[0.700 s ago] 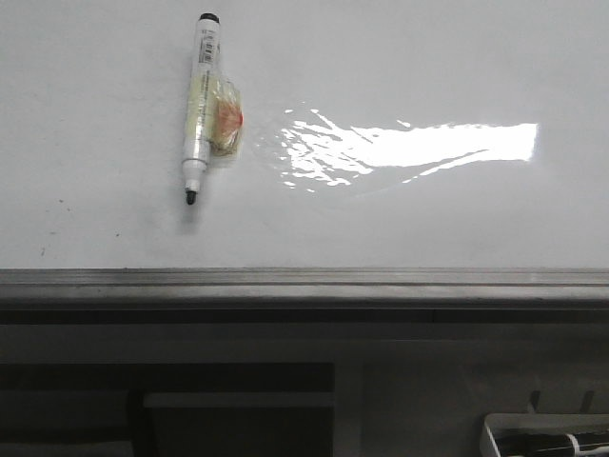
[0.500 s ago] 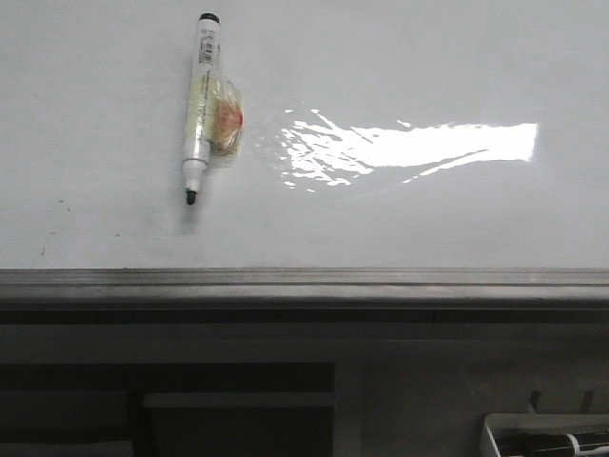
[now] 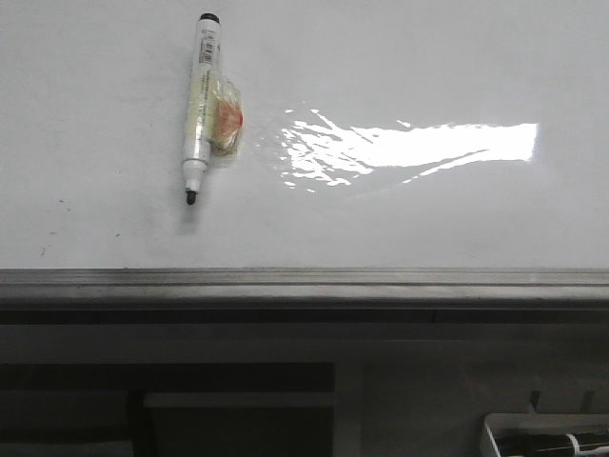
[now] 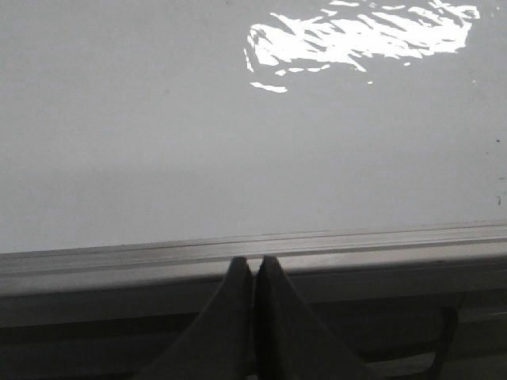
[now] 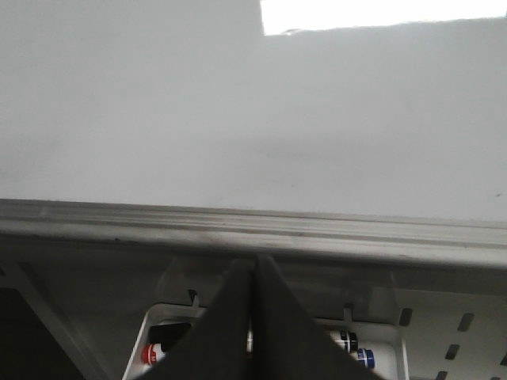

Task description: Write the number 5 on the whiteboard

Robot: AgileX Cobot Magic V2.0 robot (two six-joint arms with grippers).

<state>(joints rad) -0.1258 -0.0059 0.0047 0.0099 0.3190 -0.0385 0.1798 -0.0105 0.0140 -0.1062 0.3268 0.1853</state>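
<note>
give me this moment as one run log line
stage: not started | whiteboard: no number 5 | marker: uncapped, lying on board | left gripper: shut, empty | right gripper: shut, empty

whiteboard: glossy, smooth | edge rail: brushed metal | marker: plastic

The large glossy white whiteboard runs past the top, left and right edges of the front view, so its full extent cannot be seen. A patch of bright glare washes out the surface beneath it.

The print on the white marker pen with black cap and tip is too small to read, and the crumpled yellowish wrap with an orange patch around its barrel is too blurred to identify.

The white tray is cut off at the corner; in the right wrist view the dark closed fingers hide the middle of the markers lying in it.
</note>
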